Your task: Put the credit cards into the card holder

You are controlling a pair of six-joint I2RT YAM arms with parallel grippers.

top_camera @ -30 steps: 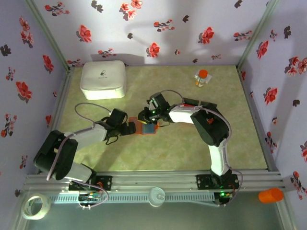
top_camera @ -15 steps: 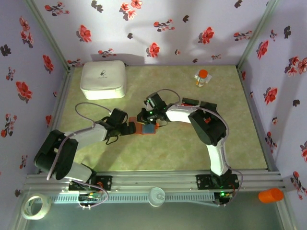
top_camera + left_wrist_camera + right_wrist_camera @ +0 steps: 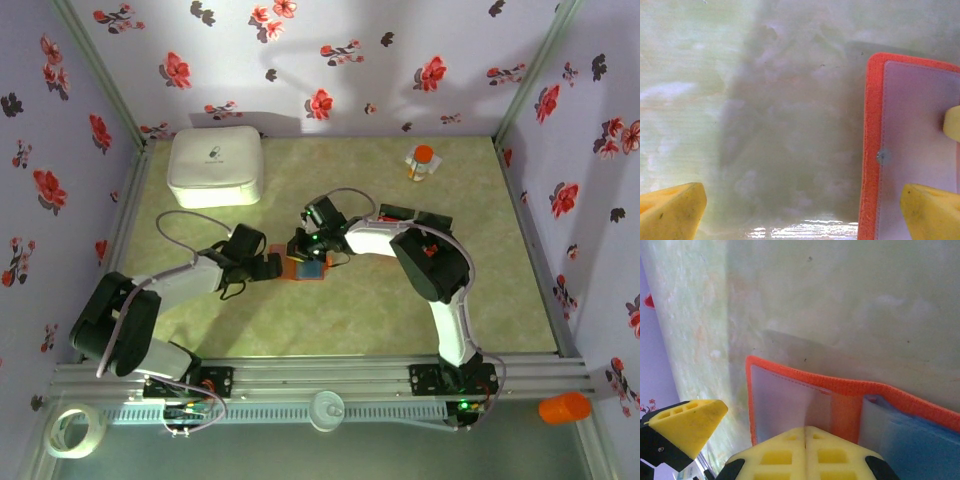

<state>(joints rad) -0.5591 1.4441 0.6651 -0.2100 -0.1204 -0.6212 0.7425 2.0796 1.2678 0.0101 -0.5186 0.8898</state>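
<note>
The card holder lies open mid-table, orange-red with pale grey-blue pockets. My right gripper is down on it, its jaws shut, their tips on the flat clear pocket beside the orange spine. My left gripper stands wide open at the holder's left edge. One of its fingertips is over the holder's left leaf, the other over bare table. The credit cards lie at the right of the table, partly under my right arm.
A big white rounded box sits at the back left. A small orange-capped bottle stands at the back right. Floral walls close in three sides. A tape roll and an orange cup lie beyond the front rail.
My right gripper has closed its small gap and shifted slightly left over the holder. The left arm and the holder have stayed put.
</note>
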